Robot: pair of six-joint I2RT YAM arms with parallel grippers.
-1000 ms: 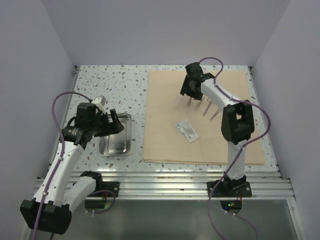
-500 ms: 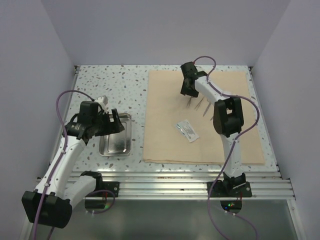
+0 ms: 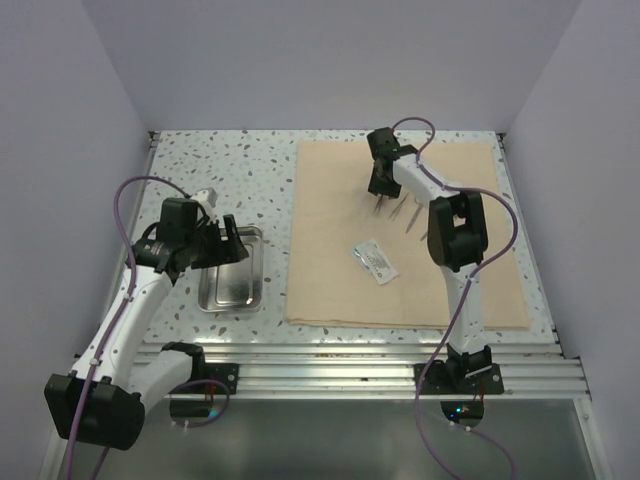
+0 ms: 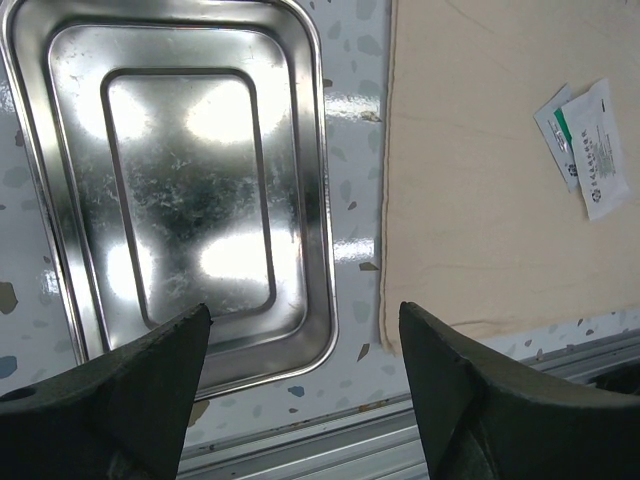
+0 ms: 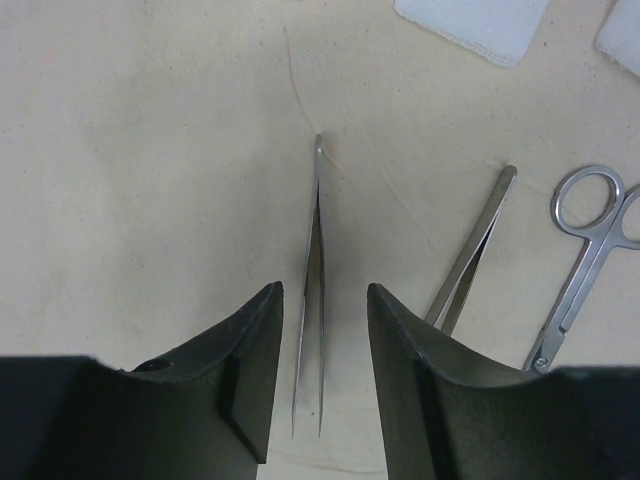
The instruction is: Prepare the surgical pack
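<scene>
Where our left arm hangs: over the steel tray (image 4: 180, 180), which sits on the speckled tabletop (image 3: 220, 170) just left of the beige cloth (image 4: 470, 220), with a strip of tabletop between them.
Left tool (image 4: 302, 310): we see its fingers spread wide above the tray's near end, with nothing between them and nothing held.
Tray interior: bare and shiny.
Beige cloth: spread flat over the right half of the tabletop.
Packet (image 3: 375, 260): flat on the cloth, nearer to us than the instruments and well apart from both tools.
Right arm: reaches over the far half of the cloth.
Right tool (image 5: 322, 290): points down at the cloth with its fingers at a middling gap, one on either side of the forceps (image 5: 313, 250). We see cloth between each finger and the metal, so it grips nothing.
Forceps: flat on the cloth, joined end pointing away from the tool, the two tips lying between the fingers.
Second forceps (image 5: 470, 250): just right of the first in the wrist view, lying at a slant.
Scissors (image 5: 580, 260): beside the second forceps, finger rings at the far end.
Gauze squares (image 5: 470, 20): white, on the cloth beyond the instruments, cut off by the top edge of the right wrist view.
</scene>
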